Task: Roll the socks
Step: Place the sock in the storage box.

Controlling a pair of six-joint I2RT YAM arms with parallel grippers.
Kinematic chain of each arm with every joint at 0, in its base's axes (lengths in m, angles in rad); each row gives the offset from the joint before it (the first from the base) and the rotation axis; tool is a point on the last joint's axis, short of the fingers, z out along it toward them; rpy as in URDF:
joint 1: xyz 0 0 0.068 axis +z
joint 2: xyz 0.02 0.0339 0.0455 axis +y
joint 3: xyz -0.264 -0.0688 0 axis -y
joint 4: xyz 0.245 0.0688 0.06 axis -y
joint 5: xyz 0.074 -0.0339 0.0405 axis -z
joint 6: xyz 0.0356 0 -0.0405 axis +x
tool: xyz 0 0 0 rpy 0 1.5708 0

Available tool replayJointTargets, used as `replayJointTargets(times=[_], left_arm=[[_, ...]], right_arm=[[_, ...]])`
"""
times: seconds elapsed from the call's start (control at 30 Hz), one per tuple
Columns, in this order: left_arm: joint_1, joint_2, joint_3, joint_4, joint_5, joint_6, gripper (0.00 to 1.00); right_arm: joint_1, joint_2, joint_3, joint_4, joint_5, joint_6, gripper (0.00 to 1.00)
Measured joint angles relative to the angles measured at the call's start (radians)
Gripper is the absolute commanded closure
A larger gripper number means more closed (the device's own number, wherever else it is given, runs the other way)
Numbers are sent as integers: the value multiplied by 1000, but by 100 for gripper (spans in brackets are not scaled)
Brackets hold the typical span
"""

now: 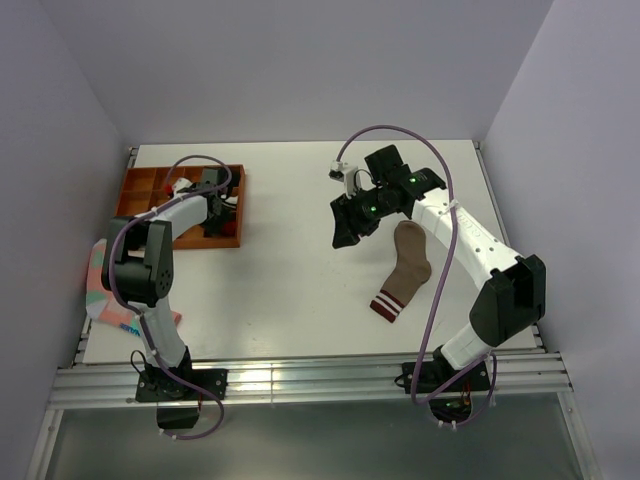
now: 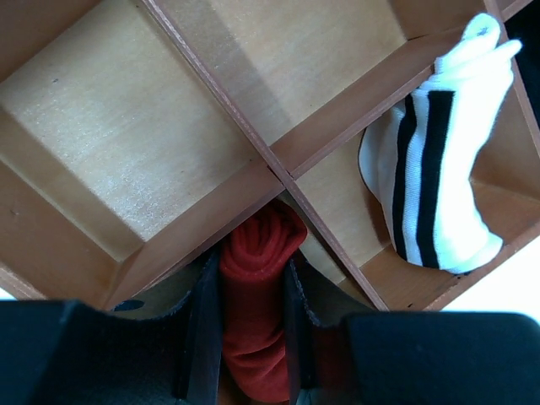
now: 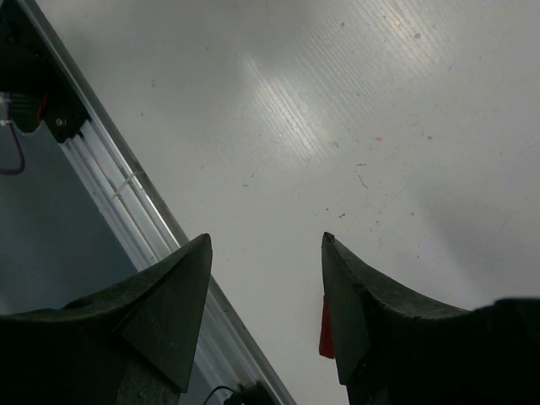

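Two socks well apart. Tan-brown sock (image 1: 408, 262) flat on table (image 1: 280, 290), striped cuff nearest arm bases. Right gripper (image 3: 266, 238) by its toe, jaws wide, empty. Farther left, left gripper (image 2: 251, 274) clamps rolled red sock (image 2: 253, 337) inside wooden tray (image 1: 140, 186) compartment.

Your tray (image 2: 126, 143) is pale wood, smooth with a faint grain, and its dividers are a darker wood. The red sock (image 2: 253, 337) in your left pincer (image 2: 251, 266) is soft ribbed knit. The white sock (image 2: 439, 169) is a finer knit, and the tan sock (image 1: 410, 262) is matt cloth. Your right pincer (image 3: 266, 253) has matt black, slightly grainy fingers (image 3: 160, 295). The tabletop (image 3: 337, 110) is white and finely ribbed with a soft sheen. Its rail (image 3: 126, 198) looks like metal.
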Motion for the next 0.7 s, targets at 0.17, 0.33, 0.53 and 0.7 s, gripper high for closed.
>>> replayJointTargets(times=[0.17,0.33,0.53,0.7], left_arm=[[-5,9,12,-19,-15,-8,75],[-6,10,13,-21,-20,-10,73],[-11,19,29,-39,-32,-9,60],[-19,22,31,-41,-45,-8,54]], right_arm=[[0,0,-8,0,0,0,38],[0,0,-16,-1,0,0,38],[0,0,-16,0,0,0,38],[0,0,-17,0,0,0,38]])
